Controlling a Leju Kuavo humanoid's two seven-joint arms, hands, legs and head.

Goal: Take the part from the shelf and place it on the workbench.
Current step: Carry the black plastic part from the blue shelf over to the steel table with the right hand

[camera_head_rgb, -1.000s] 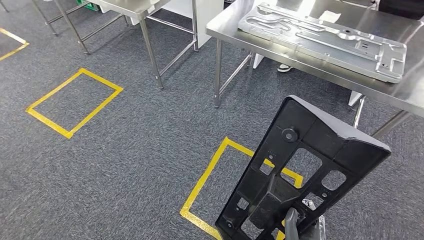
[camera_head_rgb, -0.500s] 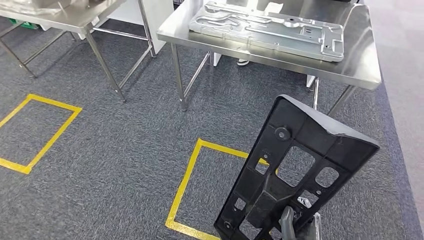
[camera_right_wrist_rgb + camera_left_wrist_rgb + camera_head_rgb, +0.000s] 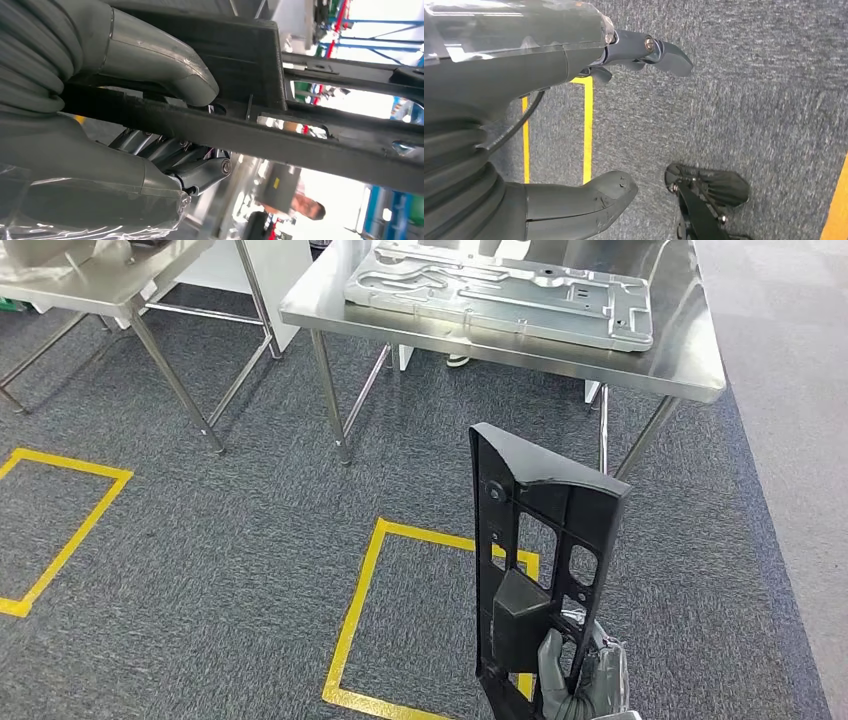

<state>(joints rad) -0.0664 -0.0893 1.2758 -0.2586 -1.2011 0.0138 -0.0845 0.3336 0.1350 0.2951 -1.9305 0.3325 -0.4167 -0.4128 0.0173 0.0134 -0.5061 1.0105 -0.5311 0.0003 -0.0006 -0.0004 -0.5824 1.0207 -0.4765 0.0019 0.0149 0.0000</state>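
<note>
My right hand gripped the stiff, light-looking black plastic cut-out panel low; left hand hung open, empty.

right hand cut by frame edge, fingers partly behind black part
</note>
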